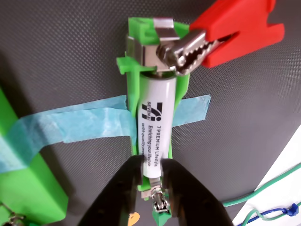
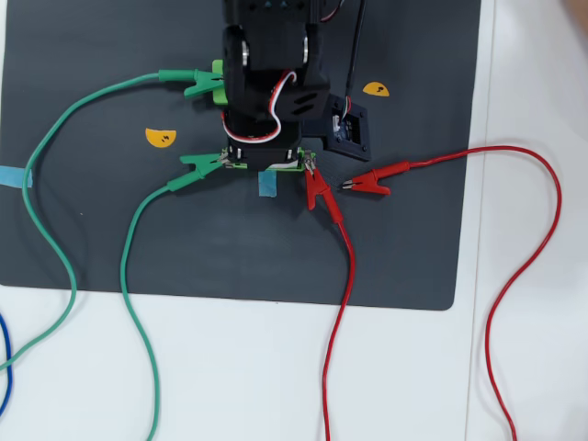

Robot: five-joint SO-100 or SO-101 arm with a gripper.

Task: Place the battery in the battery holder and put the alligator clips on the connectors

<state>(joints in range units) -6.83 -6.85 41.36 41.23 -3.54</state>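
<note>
Arm (image 2: 271, 83): black plastic housings, with red, white and black cables looped on top. Gripper (image 1: 151, 176): two glossy black fingers (image 1: 117, 193).

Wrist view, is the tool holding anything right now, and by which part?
The tool grips the battery at its lower end, as it lies in the battery holder.

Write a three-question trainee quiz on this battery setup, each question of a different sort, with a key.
1. True or false: the battery lies in the battery holder.
2. In the overhead view, which red clip lies loose on the mat: A, the right one, or B, the one at the holder?
3. Fill in: blue ____ runs under the holder.

Key
1. True; the tool is at its near end.
2. A.
3. Tape.
</note>
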